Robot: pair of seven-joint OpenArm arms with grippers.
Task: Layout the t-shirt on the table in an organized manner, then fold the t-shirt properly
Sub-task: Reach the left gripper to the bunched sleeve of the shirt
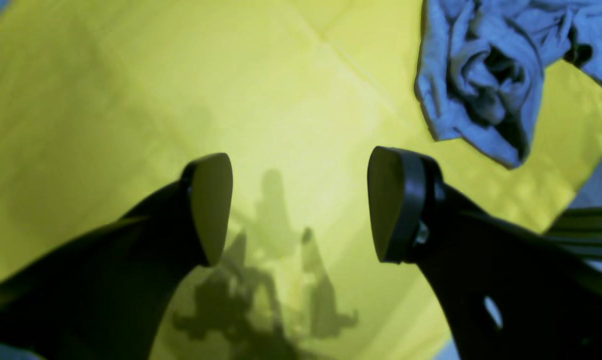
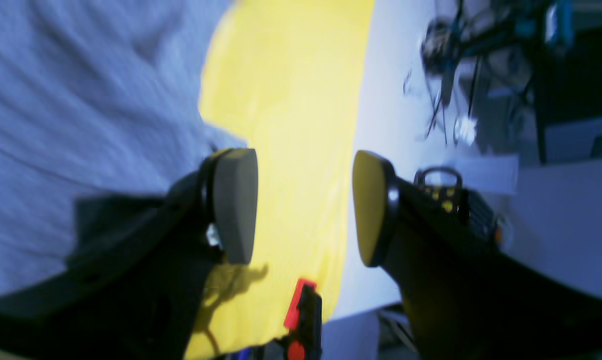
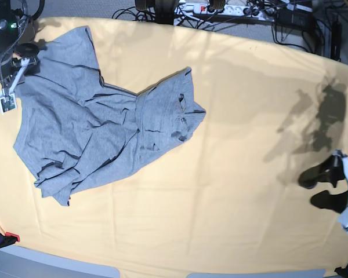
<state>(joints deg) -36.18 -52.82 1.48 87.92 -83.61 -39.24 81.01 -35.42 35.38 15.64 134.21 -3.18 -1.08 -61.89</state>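
Left wrist cam first: the left end effector (image 1: 301,207) has both pads spread wide with nothing between them, just hanging over bare yellow worktop (image 1: 131,100), and its own shadow falls on the cloth right below. The t-shirt (image 1: 485,75) shows up in the top right corner of that view as a bunched, wrinkly heap, well apart from the pads. Right wrist cam is pretty blurry, but the right end effector (image 2: 304,207) is clearly open too, pads apart and empty, with yellow cloth showing in the gap. Grey shirt fabric fills the left side of that shot and sits just beside the left pad; can't tell if it's actually touching. A red and black clamp (image 2: 301,312) sits at the cloth's edge near the bottom. Base view gives the full picture: the shirt lies rumpled on the left half of the worktop, partly spread but folded over itself in the middle, with one corner reaching the far left edge by the right arm. The left end effector is way over at the near right edge, far from the shirt. Cables and a power strip (image 3: 211,8) run along the far edge.
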